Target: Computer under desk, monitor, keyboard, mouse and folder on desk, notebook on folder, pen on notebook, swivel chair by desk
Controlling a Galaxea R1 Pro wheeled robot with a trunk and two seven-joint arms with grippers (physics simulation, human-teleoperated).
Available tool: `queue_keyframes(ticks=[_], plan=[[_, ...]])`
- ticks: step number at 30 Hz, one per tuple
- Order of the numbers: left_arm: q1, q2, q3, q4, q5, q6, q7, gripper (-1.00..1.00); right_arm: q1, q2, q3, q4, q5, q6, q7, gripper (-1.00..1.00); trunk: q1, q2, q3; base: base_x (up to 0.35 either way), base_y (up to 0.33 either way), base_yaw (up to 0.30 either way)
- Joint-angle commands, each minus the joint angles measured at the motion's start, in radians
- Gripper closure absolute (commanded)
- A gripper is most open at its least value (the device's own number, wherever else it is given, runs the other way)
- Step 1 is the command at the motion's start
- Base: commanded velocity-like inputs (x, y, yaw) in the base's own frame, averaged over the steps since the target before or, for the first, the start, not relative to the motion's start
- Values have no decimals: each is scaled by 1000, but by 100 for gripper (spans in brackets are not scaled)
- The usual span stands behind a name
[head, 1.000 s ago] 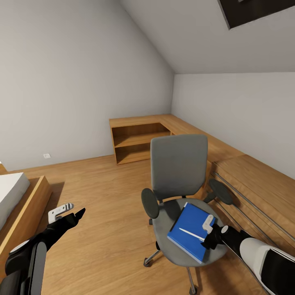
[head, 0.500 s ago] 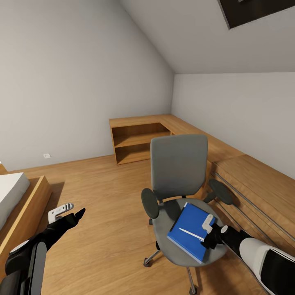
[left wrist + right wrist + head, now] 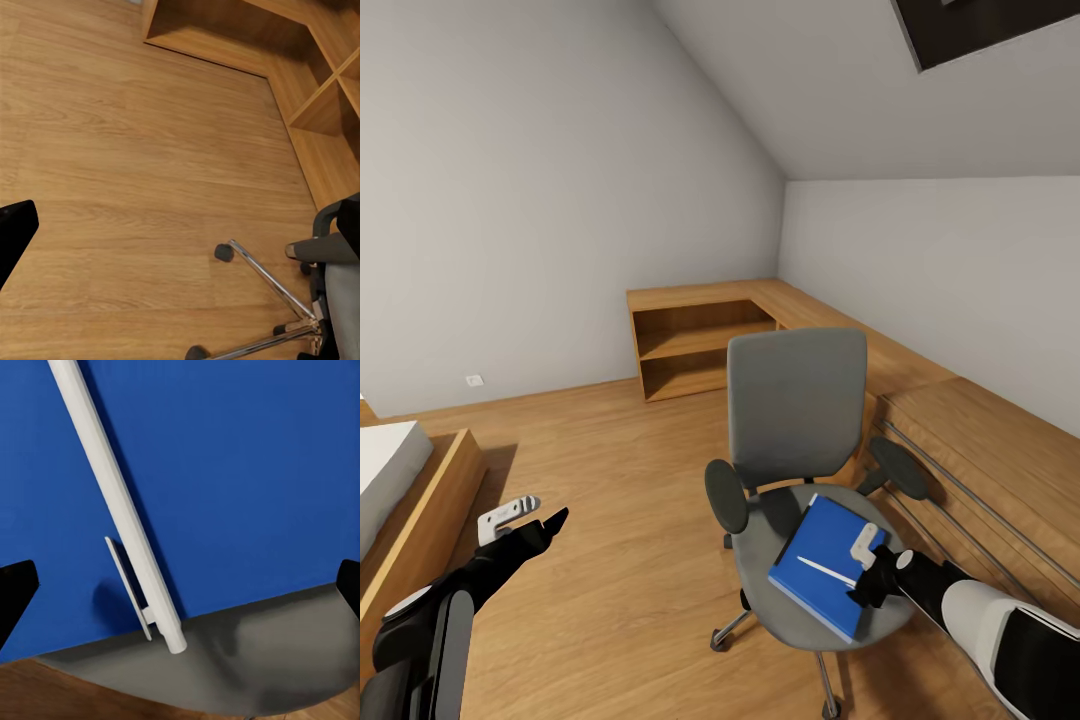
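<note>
The swivel chair (image 3: 797,440) stands on the wooden floor (image 3: 620,500) beside the low wooden shelving (image 3: 700,340). A blue folder (image 3: 822,562) lies on its seat, with the white pen (image 3: 828,572) on top. The right gripper (image 3: 865,565) hovers at the pen's end with fingers spread; the left gripper (image 3: 525,512) hangs over the floor, fingers parted.

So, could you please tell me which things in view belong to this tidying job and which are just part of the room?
Part of the job:
- swivel chair
- blue book lying on its seat, either the folder or the notebook
- pen resting on that book
- right hand, open just above the book's edge

Just there:
- wooden shelf unit
- bed
- left hand, idle over the floor
</note>
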State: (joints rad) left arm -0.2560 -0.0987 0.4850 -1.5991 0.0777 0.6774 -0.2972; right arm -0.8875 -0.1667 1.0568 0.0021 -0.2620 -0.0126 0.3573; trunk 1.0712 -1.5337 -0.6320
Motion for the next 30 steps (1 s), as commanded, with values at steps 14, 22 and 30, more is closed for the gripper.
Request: queue_keyframes(ticks=[14, 22, 30], plan=[[-1, -1, 3, -1, 8, 8, -2, -100, -1, 22, 9, -2, -12, -1, 26, -100, 0, -1, -1, 0, 0, 0], [-1, -1, 3, -1, 8, 8, -2, -100, -1, 26, 9, -1, -10, -1, 67, -100, 0, -1, -1, 0, 0, 0], [-1, -1, 3, -1, 8, 8, -2, -100, -1, 26, 9, -1, -10, -1, 74, -100, 0, -1, -1, 0, 0, 0]])
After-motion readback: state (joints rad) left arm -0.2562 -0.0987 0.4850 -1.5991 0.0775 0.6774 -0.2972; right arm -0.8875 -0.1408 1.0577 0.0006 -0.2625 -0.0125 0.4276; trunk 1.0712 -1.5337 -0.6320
